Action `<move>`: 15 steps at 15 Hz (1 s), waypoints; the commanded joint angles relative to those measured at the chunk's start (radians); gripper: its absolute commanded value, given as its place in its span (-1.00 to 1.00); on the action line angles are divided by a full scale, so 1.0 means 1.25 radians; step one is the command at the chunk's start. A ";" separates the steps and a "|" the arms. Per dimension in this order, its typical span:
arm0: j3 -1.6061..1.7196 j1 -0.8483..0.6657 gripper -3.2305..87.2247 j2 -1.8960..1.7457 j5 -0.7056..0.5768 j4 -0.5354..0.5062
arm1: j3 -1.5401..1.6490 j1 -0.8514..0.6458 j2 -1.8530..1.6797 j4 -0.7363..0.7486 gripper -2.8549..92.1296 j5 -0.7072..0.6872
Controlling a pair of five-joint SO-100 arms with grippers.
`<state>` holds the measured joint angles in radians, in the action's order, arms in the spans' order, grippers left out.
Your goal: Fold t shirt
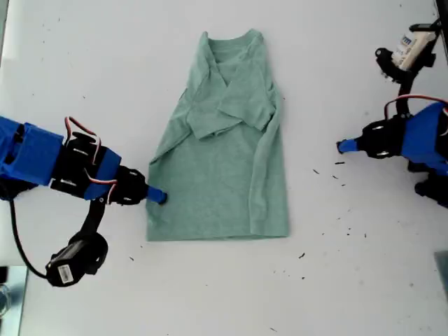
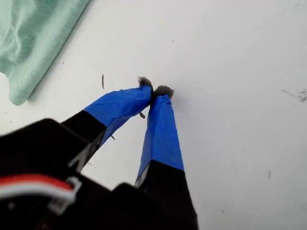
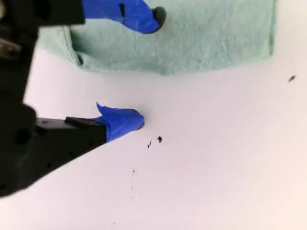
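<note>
The pale green t shirt (image 1: 217,175) lies flat in the middle of the white table (image 1: 91,63), neck toward the far edge. Both sleeves are folded in across the chest, and the side on the exterior view's right is folded inward. My second gripper (image 1: 159,197) reaches in from the exterior view's left, near the shirt's lower corner. It is open (image 3: 146,71): one fingertip (image 3: 156,18) is over the t shirt (image 3: 192,38) and the other (image 3: 135,122) is over bare table. My first gripper (image 1: 341,146) is shut and empty (image 2: 153,91), well off the t shirt (image 2: 33,38) on the exterior view's right.
Dark specks (image 1: 337,170) dot the table on the exterior view's right and near the front. A black mount with a white label (image 1: 411,47) stands at that view's far right corner. A cabled camera (image 1: 70,264) hangs under the second arm.
</note>
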<state>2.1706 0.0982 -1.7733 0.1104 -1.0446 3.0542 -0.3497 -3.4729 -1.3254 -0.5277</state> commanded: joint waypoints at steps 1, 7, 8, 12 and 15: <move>0.004 -0.027 -0.69 0.002 0.004 0.040 | 0.037 0.012 -0.015 -0.011 -0.89 0.009; -0.093 -0.023 -0.93 -0.172 0.015 -0.029 | 0.038 0.013 -0.018 -0.015 -0.89 0.011; -0.141 -0.045 -0.93 -0.201 0.013 -0.098 | 0.038 0.013 -0.020 -0.015 -0.89 0.011; -0.434 -0.088 -0.94 0.012 -0.096 -0.130 | 0.038 0.013 -0.020 -0.015 -0.89 0.010; -1.003 -0.079 -0.94 0.458 -0.189 -0.214 | 0.038 0.013 -0.020 -0.015 -0.89 0.011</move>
<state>1.3315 0.0015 -1.4235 -0.0782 -1.2609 3.0557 -0.3405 -3.4791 -1.3422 -0.5246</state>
